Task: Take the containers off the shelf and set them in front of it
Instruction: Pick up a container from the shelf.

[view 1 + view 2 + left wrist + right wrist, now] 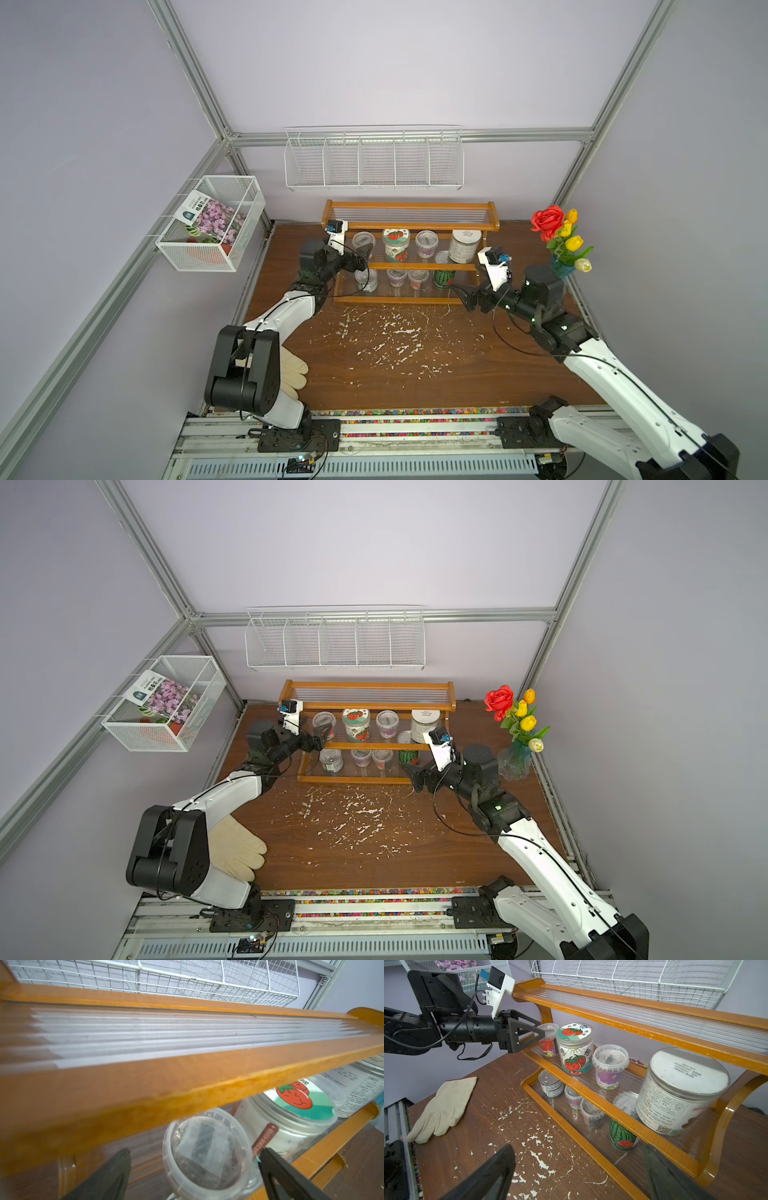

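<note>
Right wrist view: the shelf (612, 1014) runs long-ways across the back of the table (483, 1088). It has three stepped tiers, and every container on it stands upright with its lid up.
Middle tier: clear cup (549, 1040), strawberry jar (575, 1049), purple cup (610, 1066) and big tin (681, 1091) stand in a row along the shelf's length.
Bottom tier: pull-tab can (551, 1085), two small cups (591, 1112) and watermelon can (623, 1134) stand behind the low front rail.
Left gripper (193, 1152): the fingers are spread apart at the end of the middle tier. In the left wrist view the clear cup (207, 1155) sits between them and is not squeezed. There is a plain gap on one side. Whether the finger next to the strawberry jar (295, 1109) touches the cup cannot be told.
Right gripper (578, 1147): the fingers are spread wide with nothing between them, just in front of the bottom rail. The watermelon can is straight ahead of the tips, beyond the rail and apart from them. The big tin is higher and further on.
Edges: the top tier's front rail hangs close over the clear cup and the left fingers. The strawberry jar stands just beside the cup.
Open room: bare wood flecked with white stretches behind both pairs of fingers. A glove (444, 1105) lies well behind the left ones. In a top view, a flower vase (561, 266) stands beyond the outer side of the right arm, near the shelf's end.
</note>
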Robot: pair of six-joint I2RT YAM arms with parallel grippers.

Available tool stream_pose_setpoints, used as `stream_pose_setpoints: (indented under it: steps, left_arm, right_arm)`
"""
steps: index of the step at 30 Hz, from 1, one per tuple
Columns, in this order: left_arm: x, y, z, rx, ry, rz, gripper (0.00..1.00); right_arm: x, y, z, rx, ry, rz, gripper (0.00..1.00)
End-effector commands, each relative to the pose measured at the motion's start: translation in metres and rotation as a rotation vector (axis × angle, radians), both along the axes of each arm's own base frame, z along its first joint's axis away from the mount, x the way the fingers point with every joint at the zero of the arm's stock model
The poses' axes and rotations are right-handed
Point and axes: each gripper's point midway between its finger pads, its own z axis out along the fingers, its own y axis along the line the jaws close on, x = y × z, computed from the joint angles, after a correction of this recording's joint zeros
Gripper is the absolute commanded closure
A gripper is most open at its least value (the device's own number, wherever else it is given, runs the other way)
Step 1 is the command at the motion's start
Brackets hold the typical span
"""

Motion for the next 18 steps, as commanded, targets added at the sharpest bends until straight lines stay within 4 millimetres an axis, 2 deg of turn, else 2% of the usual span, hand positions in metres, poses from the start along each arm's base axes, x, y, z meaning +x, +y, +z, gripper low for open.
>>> stream_pose_setpoints:
  steps: [1,9,11,18]
  left_arm:
    - [0.005,-0.010,0.011,-0.015,-0.031,-0.039,0.00]
    - [0.010,-0.020,0.006,0.002,-0.017,-0.084,0.04]
    - [0.011,-0.023,0.005,0.003,-0.013,-0.098,0.07]
    - [0.011,-0.025,-0.010,0.034,0.033,-0.112,0.11]
  right_arm:
    - [0.005,0.002,0.011,0.012,-0.038,-0.008,0.02]
    - [0.008,0.002,0.010,0.013,-0.034,-0.013,0.02]
    - [0.008,0.002,0.008,0.010,-0.032,-0.014,0.02]
    - [0.009,0.001,0.008,0.002,-0.035,-0.019,0.02]
